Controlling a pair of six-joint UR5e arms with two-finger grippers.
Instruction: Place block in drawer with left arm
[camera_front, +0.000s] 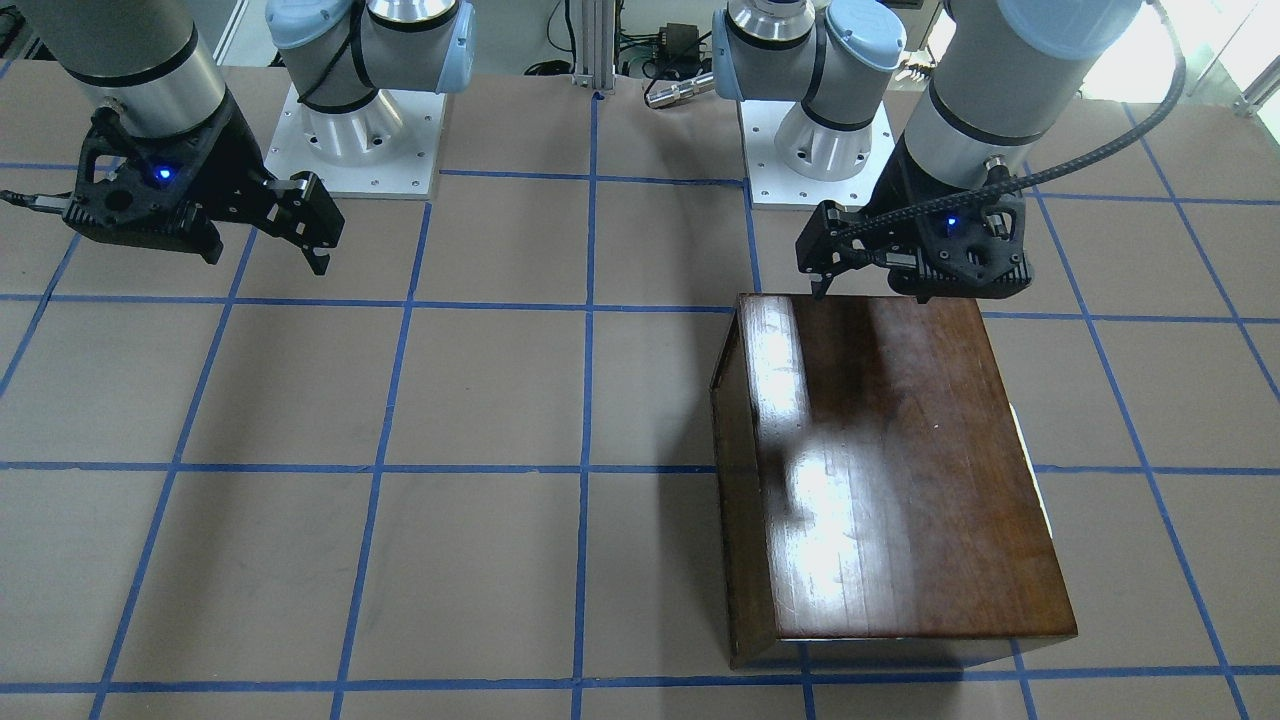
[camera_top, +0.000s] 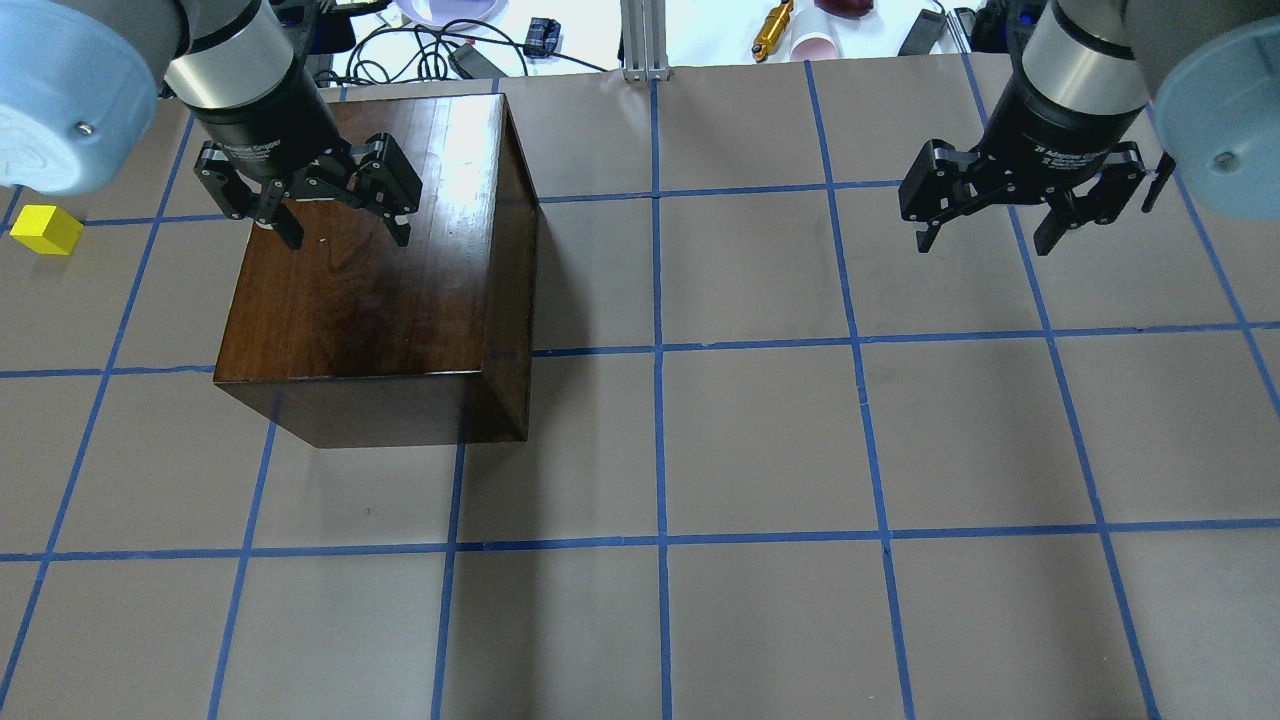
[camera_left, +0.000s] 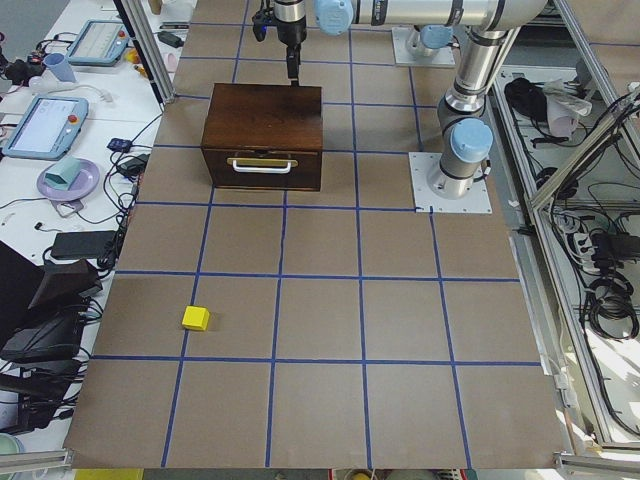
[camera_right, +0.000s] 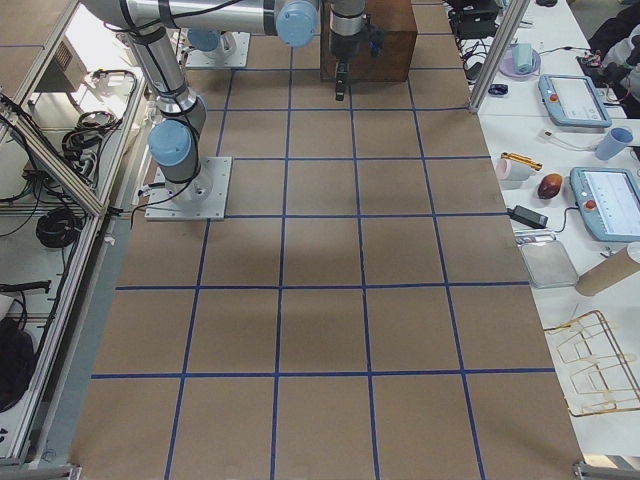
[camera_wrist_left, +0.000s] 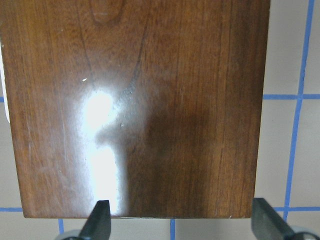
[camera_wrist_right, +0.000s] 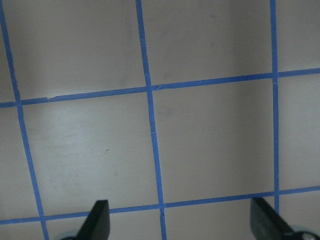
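**Left pincer** (camera_top: 348, 238): released, jaws spread, empty. It hangs above the upper part of the cabinet (camera_top: 370, 300) top in the overhead view.

**Block** (camera_top: 45, 230): on the tabletop (camera_top: 760, 440) at the left edge of the overhead view. It is roughly level with the left pincer, well apart from it, and lies beyond the cabinet's left side. As a cube it has no long axis, so any approach angle should serve.

**Nearer arm**: the left arm, by a wide margin. The right pincer (camera_top: 982, 245), also released and empty, hangs over bare tabletop at upper right.

**Drawer** (camera_left: 262, 168): appears shut. Its handled front faces the end of the tabletop where the block lies.

**Judgement**: the drawer must be opened before placement. The cabinet's top edge is the only obstruction on the sideways path to the block.
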